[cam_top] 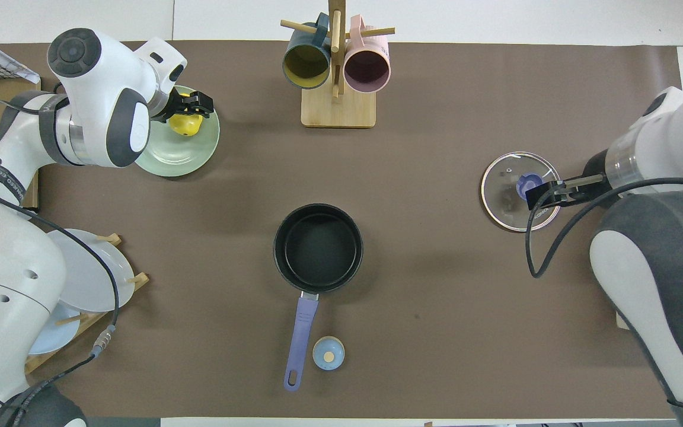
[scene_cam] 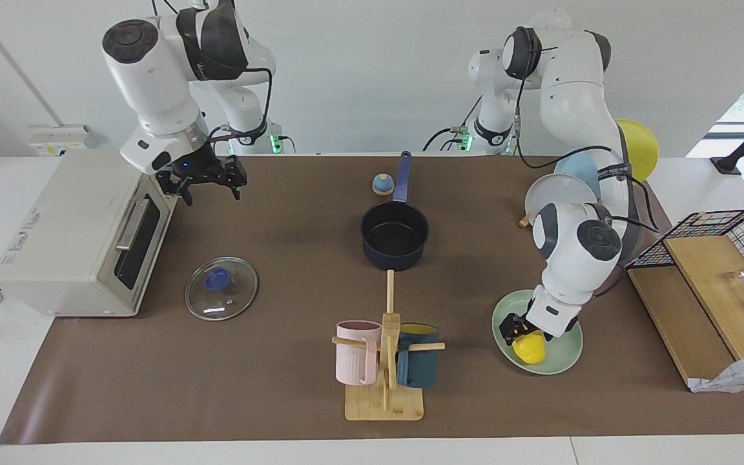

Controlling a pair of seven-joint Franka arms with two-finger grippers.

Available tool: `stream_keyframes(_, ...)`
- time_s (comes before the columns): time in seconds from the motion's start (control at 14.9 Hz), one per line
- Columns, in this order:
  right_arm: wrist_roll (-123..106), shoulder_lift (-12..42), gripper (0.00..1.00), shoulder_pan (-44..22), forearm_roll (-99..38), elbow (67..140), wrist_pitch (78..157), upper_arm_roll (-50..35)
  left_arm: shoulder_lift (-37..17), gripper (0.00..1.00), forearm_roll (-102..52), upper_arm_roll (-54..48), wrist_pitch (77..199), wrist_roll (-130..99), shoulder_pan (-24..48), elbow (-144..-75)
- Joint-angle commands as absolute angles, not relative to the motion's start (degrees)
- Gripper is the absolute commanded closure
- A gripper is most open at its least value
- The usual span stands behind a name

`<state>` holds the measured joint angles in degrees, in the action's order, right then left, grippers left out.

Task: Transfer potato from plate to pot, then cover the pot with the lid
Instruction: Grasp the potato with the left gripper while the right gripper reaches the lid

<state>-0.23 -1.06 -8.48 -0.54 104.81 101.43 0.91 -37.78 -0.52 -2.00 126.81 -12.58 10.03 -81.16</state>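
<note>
while left gripper touches one potato

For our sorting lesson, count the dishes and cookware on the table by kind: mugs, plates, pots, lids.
Mugs: 2, pink mug, teal mug
Plates: 4, green plate, grey plate, light-blue plate, yellow plate
Pots: 1, blue pot
Lids: 1, glass lid
Total: 8
</note>
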Motion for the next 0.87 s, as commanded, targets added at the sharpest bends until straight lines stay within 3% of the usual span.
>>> stream_keyframes(0.0, -4.6, 2.2, 0.0, -6.8, -1.2, 106.3, 106.0, 1.1, -37.2, 0.39, 0.2, -1.9, 127.5, -12.6, 9.7, -81.8)
stream_keyframes(0.07, -6.0, 3.1, 0.0, -5.8, -1.2, 107.6, 108.4, 1.1, -37.2, 0.59, 0.2, -2.0, 127.7, -12.3, 9.5, -81.9)
stream_keyframes(0.27, -10.9, 4.0, 0.0, -4.1, -1.2, 112.5, 116.6, 1.1, -37.1, 1.0, 0.2, -1.9, 127.5, -12.1, 9.4, -81.9)
stream_keyframes(0.6, -11.4, 5.8, 0.0, -3.5, -1.2, 117.1, 126.9, 1.1, -34.6, 1.0, -1.5, -2.4, 121.0, -12.3, 9.5, -79.2)
stream_keyframes(0.8, -11.9, 6.3, 0.0, -3.7, -1.2, 117.9, 128.8, 1.0, -25.8, 1.0, -6.4, -2.4, 113.5, -13.2, 10.1, -79.8)
